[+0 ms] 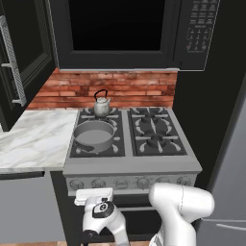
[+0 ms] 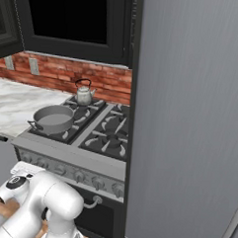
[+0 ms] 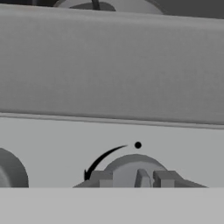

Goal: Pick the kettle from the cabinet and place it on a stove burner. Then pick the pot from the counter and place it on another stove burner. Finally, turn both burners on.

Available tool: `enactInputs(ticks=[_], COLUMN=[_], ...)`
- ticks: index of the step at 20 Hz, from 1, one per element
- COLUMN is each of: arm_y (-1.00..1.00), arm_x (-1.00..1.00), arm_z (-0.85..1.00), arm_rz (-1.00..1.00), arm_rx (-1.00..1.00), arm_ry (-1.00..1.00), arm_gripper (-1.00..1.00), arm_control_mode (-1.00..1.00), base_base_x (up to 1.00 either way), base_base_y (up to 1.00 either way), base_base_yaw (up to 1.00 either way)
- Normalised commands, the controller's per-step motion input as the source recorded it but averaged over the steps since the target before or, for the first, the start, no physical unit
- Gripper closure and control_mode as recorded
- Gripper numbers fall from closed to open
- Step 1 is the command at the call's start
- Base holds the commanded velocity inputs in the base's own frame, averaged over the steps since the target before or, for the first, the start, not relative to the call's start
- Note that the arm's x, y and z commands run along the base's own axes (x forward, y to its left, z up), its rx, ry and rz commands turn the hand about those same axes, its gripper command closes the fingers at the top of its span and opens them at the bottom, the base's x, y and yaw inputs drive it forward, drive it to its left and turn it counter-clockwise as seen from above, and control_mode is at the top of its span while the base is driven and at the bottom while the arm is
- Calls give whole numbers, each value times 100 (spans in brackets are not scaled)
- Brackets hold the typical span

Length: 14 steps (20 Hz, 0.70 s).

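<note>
The small silvery kettle (image 1: 102,104) (image 2: 83,93) stands on the rear left burner of the steel stove (image 1: 132,167). On the front left burner sits the wide grey pot (image 1: 94,134) (image 2: 53,118). My gripper (image 3: 132,179) is low, at the stove's front panel. Its dark fingertips (image 3: 101,178) flank the raised ridge of a round knob (image 3: 141,168), and the jaws are still open around that ridge. In the left base view the white hand (image 1: 93,195) sits just below the second knob from the left (image 1: 98,183). A curved arrow and a dot are printed above the knob.
The marble counter (image 1: 33,137) (image 2: 13,100) lies left of the stove. A black microwave (image 1: 120,33) hangs above it, with a dark cabinet (image 1: 26,45) at the upper left. A tall grey fridge (image 2: 190,120) walls off the right side. Another knob (image 3: 11,171) sits to the left.
</note>
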Motion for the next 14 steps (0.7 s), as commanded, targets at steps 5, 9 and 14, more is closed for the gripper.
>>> enactInputs(ticks=[5,9,14], arm_y=[0,0,0], arm_x=[7,0,0], arm_z=[-4,0,0], arm_rz=[0,0,0], arm_rx=[-5,-11,-12], arm_ry=[5,6,5], arm_gripper=[100,100,100], arm_control_mode=[-100,-100,-100], base_base_x=[0,0,0], base_base_y=[0,0,0], base_base_yaw=[0,0,0])
